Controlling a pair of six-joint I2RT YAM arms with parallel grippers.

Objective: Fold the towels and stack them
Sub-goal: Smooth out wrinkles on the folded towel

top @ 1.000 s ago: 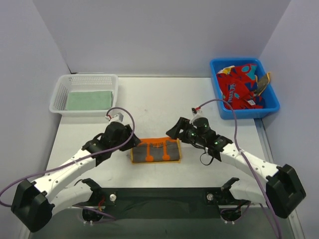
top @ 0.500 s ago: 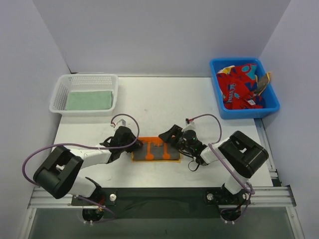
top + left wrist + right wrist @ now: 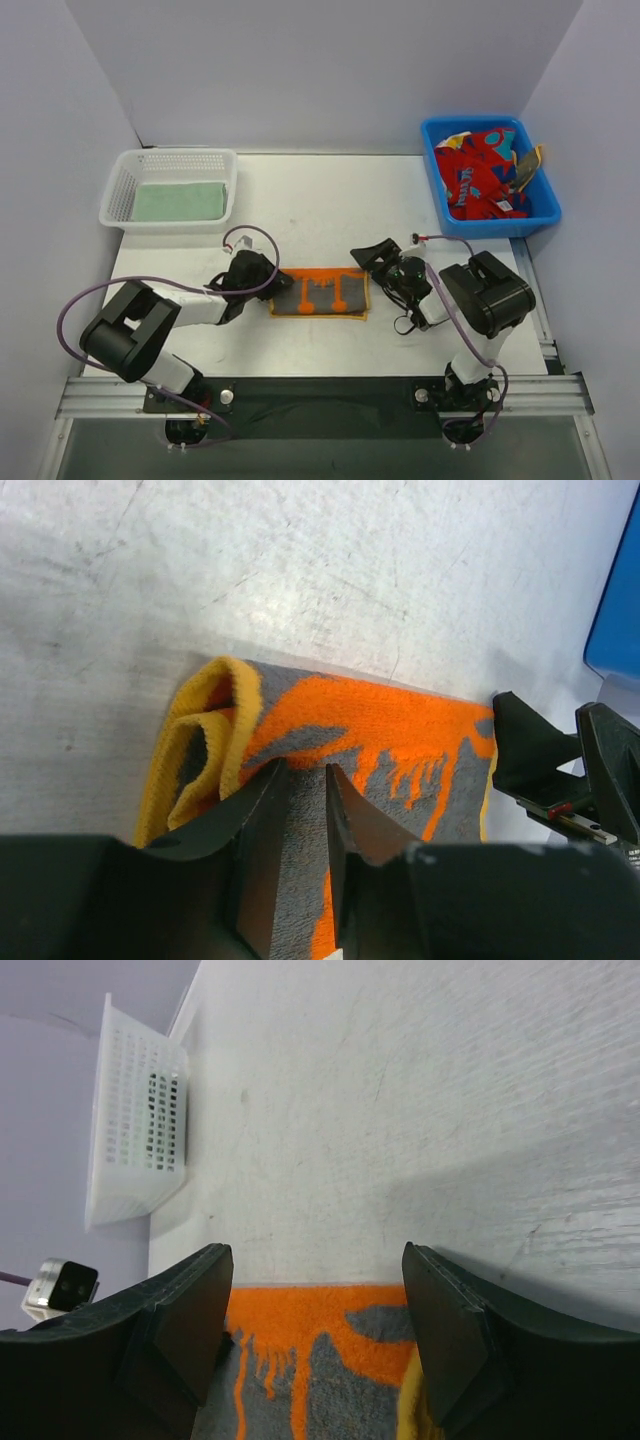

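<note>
We see a folded orange cloth towel with dark grey marks (image 3: 322, 293) lying flat near the middle of the pale grey bench (image 3: 300, 200), between the two arms; its left end shows yellow-edged layers curled one inside another. The left hand (image 3: 303, 770) reaches in low from the left and is slightly open over the orange towel's near left part; its two dark fingers stand a little apart with a strip of grey and orange cloth showing between them. The right hand (image 3: 315, 1255) sits just beside the towel's right end, released; its fingers are spread wide, one to each side of the towel's far right corner, and they close on nothing.

At the far left of the bench stands a white mesh plastic basket (image 3: 120, 185); a folded pale green towel (image 3: 180, 200) lies flat inside it. At the far right stands a blue plastic bin (image 3: 445, 222); crumpled red towels with blue and teal shapes (image 3: 480, 175) are heaped in it, well apart from both hands.
</note>
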